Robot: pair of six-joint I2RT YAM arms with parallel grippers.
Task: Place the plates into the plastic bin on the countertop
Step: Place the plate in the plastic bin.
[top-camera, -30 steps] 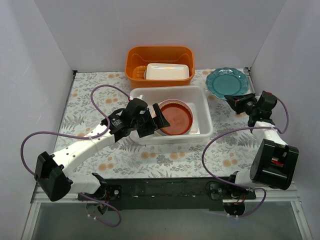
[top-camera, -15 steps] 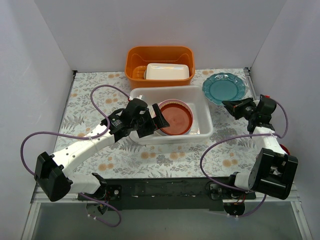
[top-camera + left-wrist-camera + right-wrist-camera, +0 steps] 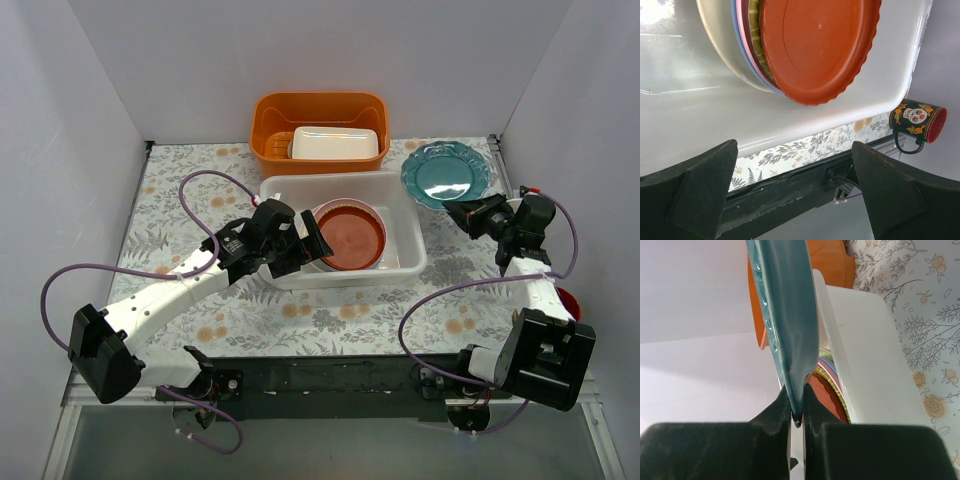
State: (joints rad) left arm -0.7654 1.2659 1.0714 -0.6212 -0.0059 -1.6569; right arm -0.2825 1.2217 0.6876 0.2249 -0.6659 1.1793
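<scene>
Right gripper (image 3: 468,214) is clamped on the rim of the teal scalloped plate (image 3: 445,173). The plate is tilted, just beside the plastic bin (image 3: 340,182) at its far right corner, outside the rim. Left gripper (image 3: 306,240) has jaws wide apart, gripping nothing, over the bin's front left part. Stack of plates (image 3: 348,238) is inside the bin: red-brown on top, with yellow woven, pink, light blue and cream under it. Orange tub (image 3: 320,108) is behind the bin. Skull mug (image 3: 918,122) is off the bin's right side. The bin sits on the countertop (image 3: 200,180).

The left arm (image 3: 160,295) and right arm (image 3: 540,285): white links, black joints, purple cables (image 3: 110,267). The left gripper (image 3: 315,240) and right gripper (image 3: 796,415): black wedge-shaped fingers (image 3: 705,195).
</scene>
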